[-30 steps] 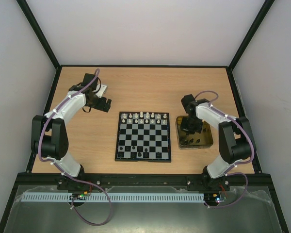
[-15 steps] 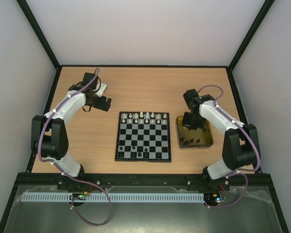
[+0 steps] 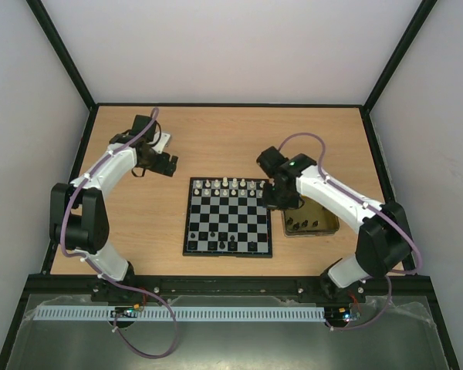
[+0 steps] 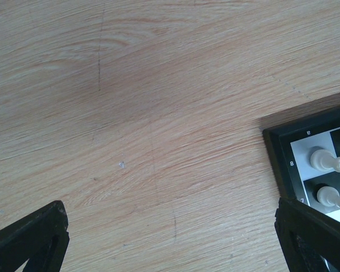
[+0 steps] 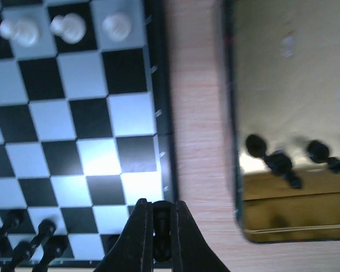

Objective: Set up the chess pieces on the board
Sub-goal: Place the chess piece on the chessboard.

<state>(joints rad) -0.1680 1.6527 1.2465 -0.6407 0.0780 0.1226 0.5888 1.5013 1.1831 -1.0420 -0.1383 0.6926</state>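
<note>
The board [image 3: 228, 220] lies mid-table, with white chess pieces [image 3: 231, 185] along its far rows and black chess pieces [image 3: 228, 245] on its near row. My right gripper [image 3: 280, 200] hovers over the board's right edge, between board and tray. In the right wrist view it [image 5: 161, 218] is shut on a black chess piece [image 5: 161, 226] above the board's rim [image 5: 164, 141]. My left gripper [image 3: 168, 165] hangs over bare wood left of the board. Its fingers [image 4: 31, 238] stand wide apart with nothing between them, and the board's corner [image 4: 280, 144] with white pieces [image 4: 323, 160] shows at the right.
A shiny gold tray [image 3: 324, 227] right of the board holds several black pieces [image 5: 280, 161]. A small white object [image 3: 160, 142] lies at the back left by the left arm. Black frame rails and pale walls close in the table.
My right arm has swung left from above the gold tray to the board's right edge, jaws still shut. The left arm has not moved.
</note>
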